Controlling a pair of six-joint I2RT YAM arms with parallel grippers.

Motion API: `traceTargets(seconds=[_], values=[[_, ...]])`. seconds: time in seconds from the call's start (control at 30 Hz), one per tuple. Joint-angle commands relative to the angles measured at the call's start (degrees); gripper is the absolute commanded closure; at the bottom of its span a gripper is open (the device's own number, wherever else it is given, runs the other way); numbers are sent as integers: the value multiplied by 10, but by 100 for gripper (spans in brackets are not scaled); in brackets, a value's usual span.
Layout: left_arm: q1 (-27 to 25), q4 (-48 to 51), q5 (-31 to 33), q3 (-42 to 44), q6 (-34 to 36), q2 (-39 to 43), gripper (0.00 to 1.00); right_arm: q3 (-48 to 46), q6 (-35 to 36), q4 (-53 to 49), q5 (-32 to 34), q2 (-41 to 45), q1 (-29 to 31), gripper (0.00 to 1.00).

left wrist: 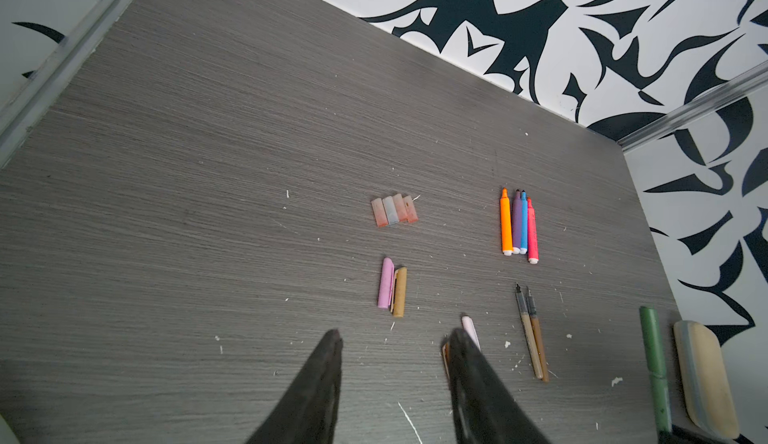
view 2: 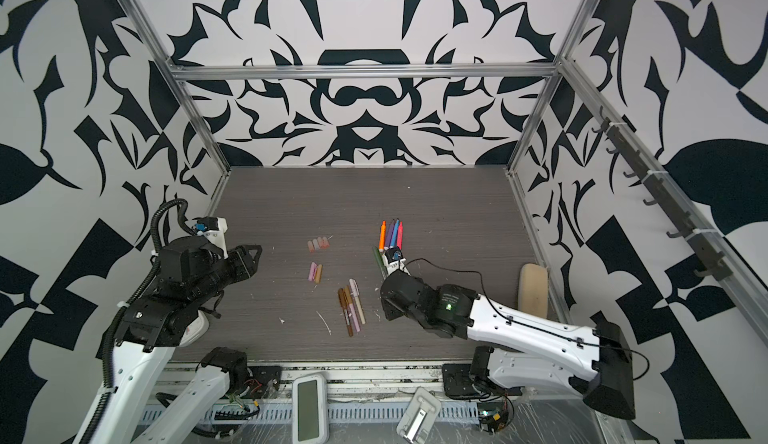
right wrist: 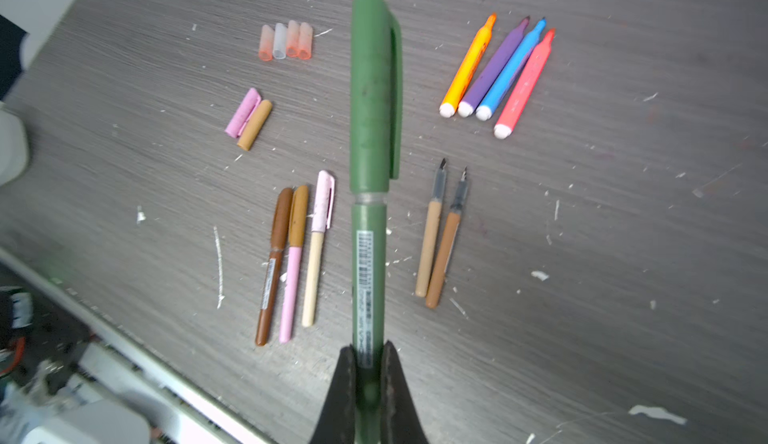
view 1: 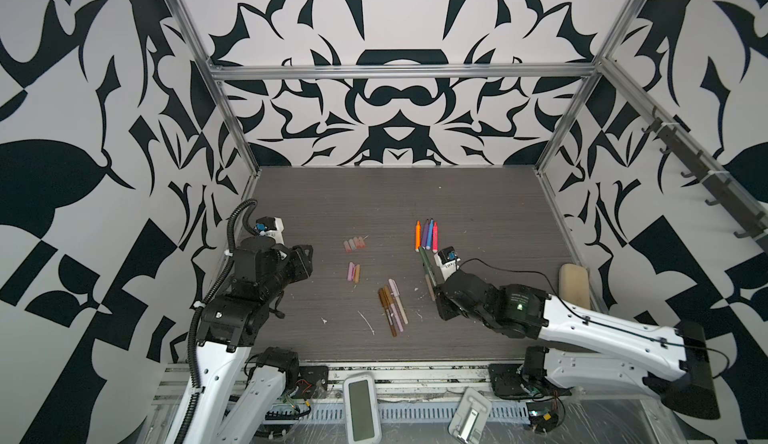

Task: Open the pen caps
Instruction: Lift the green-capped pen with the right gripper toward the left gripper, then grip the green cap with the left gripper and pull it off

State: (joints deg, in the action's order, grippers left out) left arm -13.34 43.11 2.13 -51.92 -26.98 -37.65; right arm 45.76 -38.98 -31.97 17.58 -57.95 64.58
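Six short plastic caps [right wrist: 286, 40] lie off. My right fingers [right wrist: 345, 383] grip the slim green capped pen [right wrist: 372, 109]; my left fingers [left wrist: 316, 379] stand apart, empty. Three capped brown-and-pink pens [right wrist: 295, 254] are left, I judge.

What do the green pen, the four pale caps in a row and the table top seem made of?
Green pen: probably matte opaque plastic; scuffed, with a moulded clip. Four pale caps: translucent plastic, tinted pinkish or clear; hollow ends show. Table top: likely laminate, grey printed wood grain, dull finish.
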Motion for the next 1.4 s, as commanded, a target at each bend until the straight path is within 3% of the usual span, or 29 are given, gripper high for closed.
traceTargets(seconds=[0.0, 0.27, 0.63, 0.8, 0.87, 0.97, 1.07, 1.17, 1.27, 1.37], values=[[2, 9, -9, 6, 0, 6, 54, -13, -32, 36, -27, 18, -3, 100], [6, 4, -22, 5, 0, 0, 51, 65, -42, -4, -58, -24, -6, 100], [26, -2, -90, 4, 7, -44, 52, 110, -27, -13, -36, -84, -18, 100], [27, -13, -108, 6, 5, -54, 48, 149, 39, 11, -92, -149, -48, 100], [28, -26, -150, 3, -1, -72, 47, 158, 49, 27, -122, -167, -62, 100], [27, -94, -252, 6, -37, -118, 47, 137, 56, 91, -176, -172, -68, 100], [27, -107, -306, -13, -80, -175, 49, 133, 59, 112, -203, -179, -69, 100], [25, -181, -365, 18, -157, -201, 48, 146, 73, 124, -251, -196, -69, 100], [6, -264, -364, 62, -225, -196, 49, 158, 76, 138, -302, -214, -68, 100], [-27, -289, -329, 81, -249, -186, 48, 155, 70, 149, -308, -213, -67, 100]])
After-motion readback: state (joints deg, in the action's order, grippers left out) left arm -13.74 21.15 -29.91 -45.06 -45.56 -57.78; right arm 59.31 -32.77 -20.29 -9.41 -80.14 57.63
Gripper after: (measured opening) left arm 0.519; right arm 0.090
